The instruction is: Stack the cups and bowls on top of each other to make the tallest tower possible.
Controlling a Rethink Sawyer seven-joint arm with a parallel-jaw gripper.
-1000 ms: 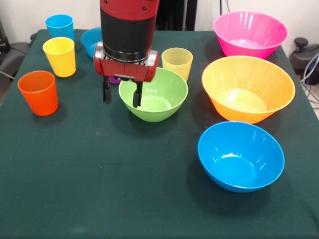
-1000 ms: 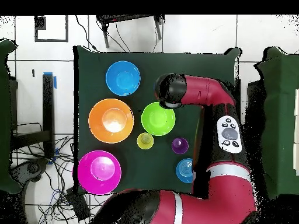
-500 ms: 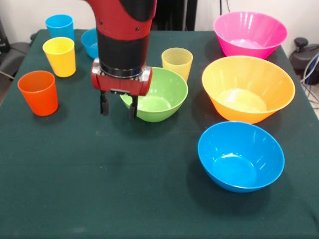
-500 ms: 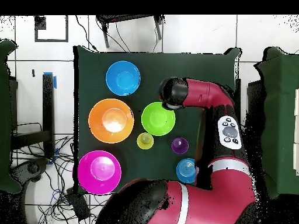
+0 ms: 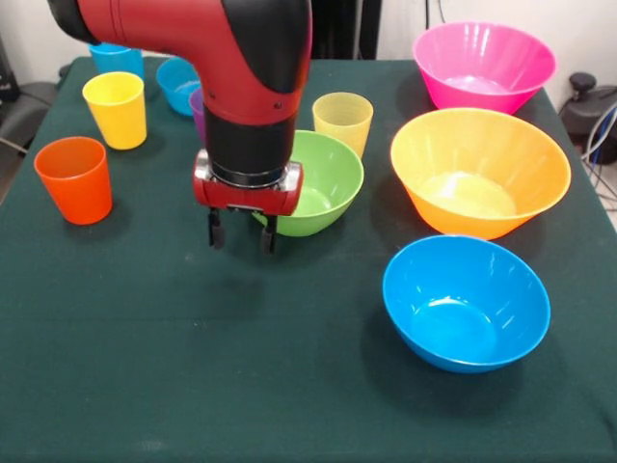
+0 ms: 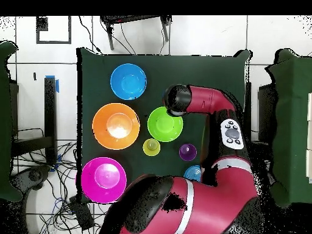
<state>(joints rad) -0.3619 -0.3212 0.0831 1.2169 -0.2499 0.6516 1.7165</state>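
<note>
the gripper (image 5: 242,234) hangs low over the table (image 5: 193,367), its two short dark fingers (image 5: 216,231) pointing down with a gap between them and nothing in it, so it is released. it sits at the near left edge of the green bowl (image 5: 323,183), one finger in front of the bowl's outer wall; whether it touches the bowl cannot be told. in the overhead view the wrist (image 6: 175,99) lies at the rim of the green bowl (image 6: 163,125).

above the gripper the red and black arm (image 5: 231,68) covers part of the far left of the table. a purple cup (image 5: 197,111) shows as a sliver at the arm's left edge, and a small blue bowl (image 5: 177,82) shows behind it. a blue cup (image 5: 116,56) is partly covered by the arm near the far left corner. a yellow cup (image 5: 116,108) stands upright in front of it, and an orange cup (image 5: 73,178) stands upright nearer still, well apart from the gripper.

a pale yellow-green cup (image 5: 343,121) stands just behind the green bowl. to the right an orange-yellow bowl (image 5: 479,172) sits upright, with a pink bowl (image 5: 484,66) behind it and a medium blue bowl (image 5: 466,302) in front. all stand singly on the table; nothing is stacked.
</note>
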